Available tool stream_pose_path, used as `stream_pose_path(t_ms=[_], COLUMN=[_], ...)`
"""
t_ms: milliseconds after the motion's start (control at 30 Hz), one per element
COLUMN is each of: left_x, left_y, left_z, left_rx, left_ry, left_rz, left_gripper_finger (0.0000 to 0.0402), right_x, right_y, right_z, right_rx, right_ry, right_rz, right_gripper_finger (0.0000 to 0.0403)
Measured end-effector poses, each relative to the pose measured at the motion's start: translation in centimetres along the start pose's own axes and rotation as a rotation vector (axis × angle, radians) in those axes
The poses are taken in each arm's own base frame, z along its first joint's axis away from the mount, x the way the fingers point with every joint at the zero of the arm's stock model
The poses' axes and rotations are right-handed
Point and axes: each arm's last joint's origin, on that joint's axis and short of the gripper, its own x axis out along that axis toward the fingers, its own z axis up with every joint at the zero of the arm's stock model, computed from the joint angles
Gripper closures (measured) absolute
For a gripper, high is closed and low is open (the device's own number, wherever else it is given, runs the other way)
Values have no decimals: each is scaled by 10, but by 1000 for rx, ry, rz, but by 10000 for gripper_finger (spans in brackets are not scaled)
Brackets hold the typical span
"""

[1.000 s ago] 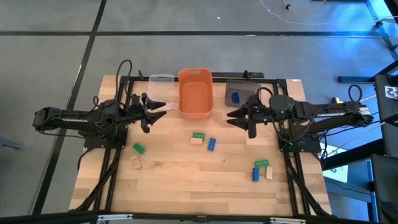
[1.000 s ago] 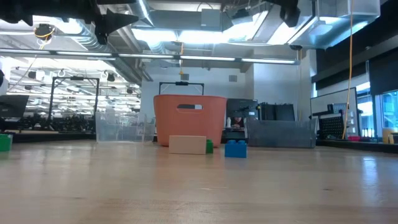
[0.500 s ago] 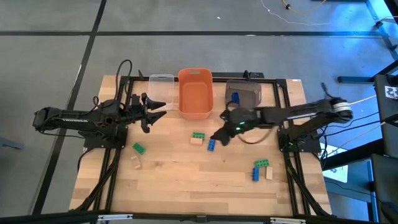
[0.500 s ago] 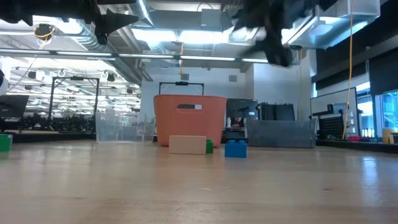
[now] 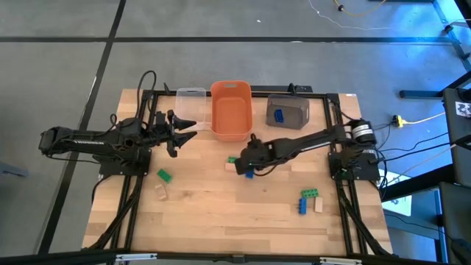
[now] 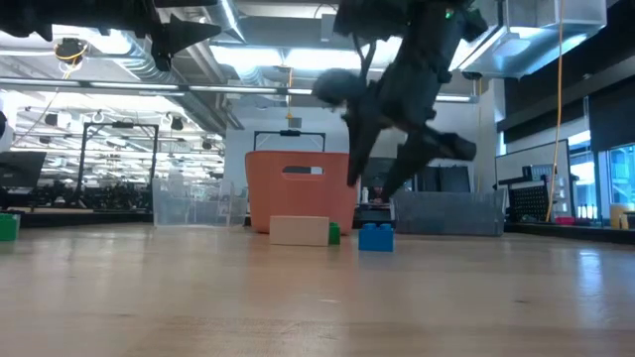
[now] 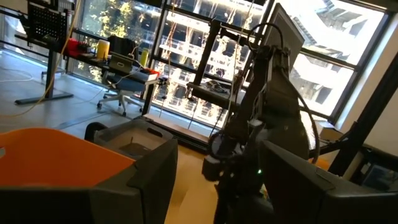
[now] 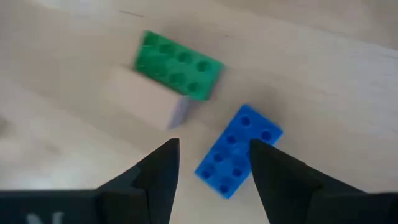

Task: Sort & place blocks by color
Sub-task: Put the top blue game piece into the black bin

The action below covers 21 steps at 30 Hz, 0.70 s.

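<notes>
The wooden table [image 5: 221,213] is filling the middle of the high view, and the two dark arms are reaching in from either side. At the upper centre the orange bin [image 5: 231,110] is sitting between the clear bin [image 5: 190,99] on its left and the grey bin [image 5: 288,110] on its right, where one blue block [image 5: 278,115] is lying inside.

The right gripper [image 5: 245,163] is stretching far in toward the middle of the frame, hanging right over the centre cluster with its fingers [image 8: 160,171] spread apart, holding nothing. In the right wrist view the blue brick [image 8: 239,150] is lying flat on the wood between the fingertips, not gripped. Just beside it the green brick [image 8: 179,65] is touching the beige brick [image 8: 140,99].

The left gripper [image 5: 179,131] is waiting at the left, near the clear bin, fingers parted and empty.

Lower right of the high view, a second cluster [image 5: 309,201] of green, blue and beige blocks is sitting close together. At lower left, a lone green block [image 5: 163,175] and a beige block [image 5: 160,191] are lying near each other.
</notes>
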Motion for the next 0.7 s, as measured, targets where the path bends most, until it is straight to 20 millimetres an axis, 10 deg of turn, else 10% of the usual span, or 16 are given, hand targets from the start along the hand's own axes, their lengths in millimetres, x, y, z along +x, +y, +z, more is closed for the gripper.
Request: stream_pose_path(t_ms=[700], left_x=[0], left_y=[0], left_z=[0], left_rx=[0], left_ry=[1], left_rz=[-4], left_gripper_finger=[185], right_x=[-1], right_y=[-7], right_z=[-4], right_rx=[-80], right_ry=[-22], right_rz=[-75], right_gripper_finger=[179])
